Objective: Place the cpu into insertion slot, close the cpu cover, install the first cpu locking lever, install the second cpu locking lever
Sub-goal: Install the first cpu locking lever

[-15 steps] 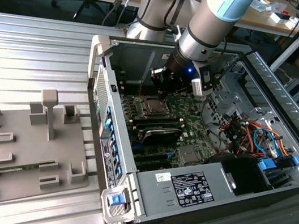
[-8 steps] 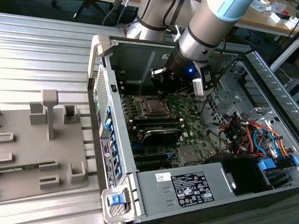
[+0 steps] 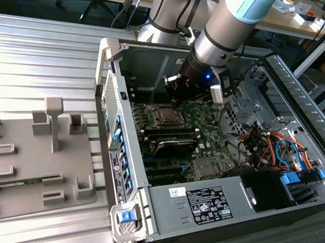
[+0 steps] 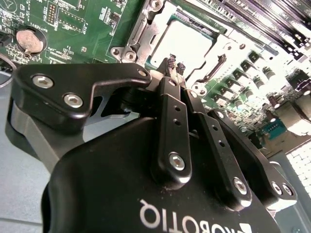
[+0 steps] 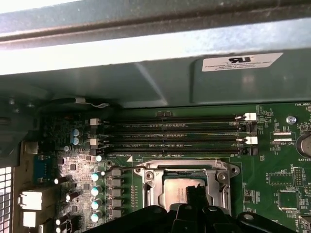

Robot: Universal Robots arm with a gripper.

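The hand point(image 4: 175, 65) hangs inside the open computer case point(image 3: 293, 87), directly above the processor socket on the green motherboard point(image 3: 211, 126). In the second wrist view its two black fingers point(image 4: 167, 62) stand pressed together at the tips, with no gap and nothing gripped between them. The fingertips sit just above the near edge of the socket; whether they touch the metal there cannot be told.

The cpu point(image 4: 187, 41) lies flat in the socket, silvery top facing up, just beyond the fingertips. The cpu cover point(image 4: 223, 48) is folded down around it, its frame bordering the chip on all visible sides. In the first wrist view the cpu point(image 5: 177, 187) shows through the open middle of the cpu cover point(image 5: 187, 167), with the hand point(image 5: 194, 204) dark in front of it.

Past the socket from the hand run four memory slots point(image 5: 175, 133) in parallel, carrying white end clips. A round coin battery point(image 4: 29, 41) sits on the board to one side of the hand.

In the exterior view, the case rests on a ribbed metal desk point(image 3: 36, 57). A grey fixture tray point(image 3: 24, 164) with upright pegs and shallow pockets lies well apart from the hand, toward the exterior view's left; one pocket holds a long green module point(image 3: 8, 183).
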